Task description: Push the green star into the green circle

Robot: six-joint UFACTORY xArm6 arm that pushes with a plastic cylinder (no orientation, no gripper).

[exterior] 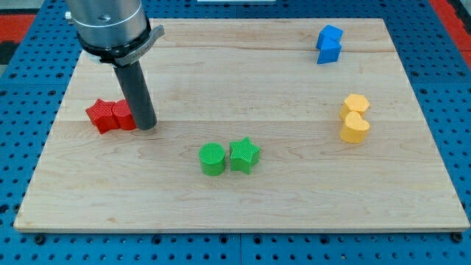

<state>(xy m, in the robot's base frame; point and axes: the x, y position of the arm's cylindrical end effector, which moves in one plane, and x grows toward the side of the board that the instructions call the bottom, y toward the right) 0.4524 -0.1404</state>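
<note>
My tip (146,126), the bare lower end of a straight dark rod with nothing on it that could grasp, rested on the wooden board (243,202) and held nothing. It stood right against the view's right side of the red blocks (110,115), which looked like two red pieces pressed together, their exact shapes hard to make out. Taking my tip as the landmark, the green circle (212,159) lay toward the view's right and lower down, well apart from it. The green star (244,155) sat just beyond the circle on the same side, touching it or very nearly so. Much farther to the view's right of my tip were two yellow blocks (355,118), one just above the other and touching. The two blue blocks (329,44), also stacked close together, were far to the right and toward the view's top.
</note>
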